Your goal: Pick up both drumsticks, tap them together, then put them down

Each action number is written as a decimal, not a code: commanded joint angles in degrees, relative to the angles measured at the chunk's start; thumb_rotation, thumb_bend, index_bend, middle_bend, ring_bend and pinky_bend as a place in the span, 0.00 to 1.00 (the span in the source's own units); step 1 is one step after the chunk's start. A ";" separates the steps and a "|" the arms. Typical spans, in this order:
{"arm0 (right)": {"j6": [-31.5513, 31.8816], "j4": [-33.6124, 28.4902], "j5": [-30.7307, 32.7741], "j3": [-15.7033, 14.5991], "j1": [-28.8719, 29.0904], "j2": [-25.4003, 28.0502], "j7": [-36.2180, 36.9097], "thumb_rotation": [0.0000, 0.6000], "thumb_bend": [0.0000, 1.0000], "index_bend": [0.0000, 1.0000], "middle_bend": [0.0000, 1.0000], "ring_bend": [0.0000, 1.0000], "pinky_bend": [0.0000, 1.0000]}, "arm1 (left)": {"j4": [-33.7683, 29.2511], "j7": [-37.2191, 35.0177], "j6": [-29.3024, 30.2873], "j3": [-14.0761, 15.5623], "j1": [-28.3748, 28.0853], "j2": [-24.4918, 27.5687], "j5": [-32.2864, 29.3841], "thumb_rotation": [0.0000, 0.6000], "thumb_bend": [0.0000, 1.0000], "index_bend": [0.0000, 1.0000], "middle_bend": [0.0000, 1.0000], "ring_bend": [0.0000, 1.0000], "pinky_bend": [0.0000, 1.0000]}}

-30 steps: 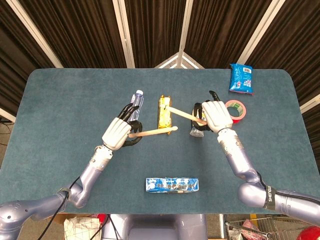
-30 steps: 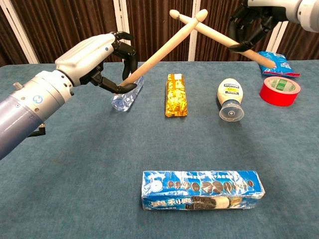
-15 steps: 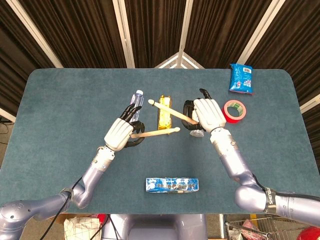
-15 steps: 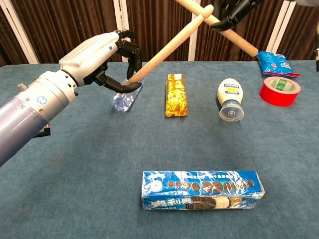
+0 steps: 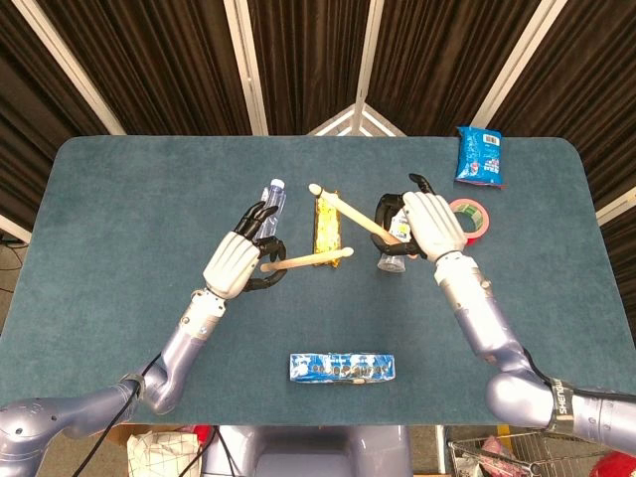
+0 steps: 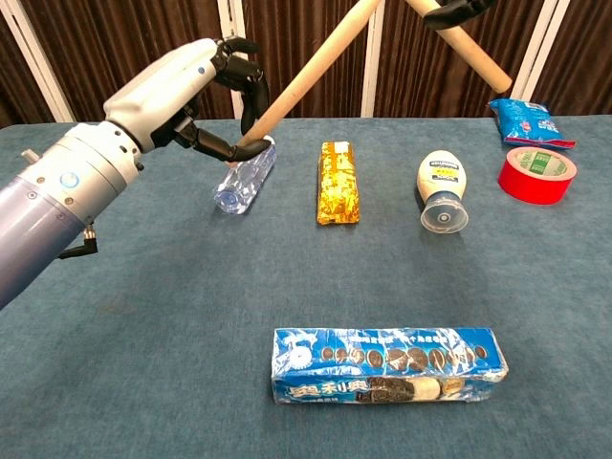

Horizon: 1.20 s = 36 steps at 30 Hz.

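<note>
Below drumsticks (image 5: pixel 308 261): bottle (image 5: pixel 272 202), gold packet (image 5: pixel 327 221), probably mayonnaise (image 6: pixel 442 194).

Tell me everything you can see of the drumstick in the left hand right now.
The left drumstick is a plain, pale wooden rod with a small rounded tip. The left hand grips its butt end, fingers curled around it. In the chest view it slants up and to the right, held clear above the table, and its tip runs out of frame. In the head view the tip lies over the lower end of the gold packet. It seems apart from the other drumstick.
</note>
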 commanded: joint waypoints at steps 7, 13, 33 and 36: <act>-1.73 0.52 -7.24 -1.64 -3.88 2.35 7.19 1.00 0.45 0.77 0.61 0.42 0.00 | -0.96 -0.29 0.32 -0.44 -0.12 0.41 -0.27 1.00 0.46 0.68 0.67 0.09 0.00; -2.44 0.72 -10.29 -2.49 -5.20 3.11 10.38 1.00 0.45 0.77 0.61 0.42 0.00 | -1.20 -0.42 0.46 -0.63 -0.62 -0.16 -0.12 1.00 0.46 0.68 0.67 0.09 0.00; -3.11 -2.02 -15.37 -3.70 -6.56 5.82 14.47 1.00 0.46 0.77 0.62 0.42 0.00 | -4.25 2.22 0.79 -2.78 -2.34 -0.54 -0.67 1.00 0.46 0.69 0.67 0.09 0.00; -3.07 -2.52 -15.77 -3.94 -6.42 5.86 14.34 1.00 0.46 0.77 0.62 0.42 0.00 | -5.13 3.43 0.14 -3.32 -2.84 -0.25 -1.12 1.00 0.45 0.69 0.67 0.09 0.00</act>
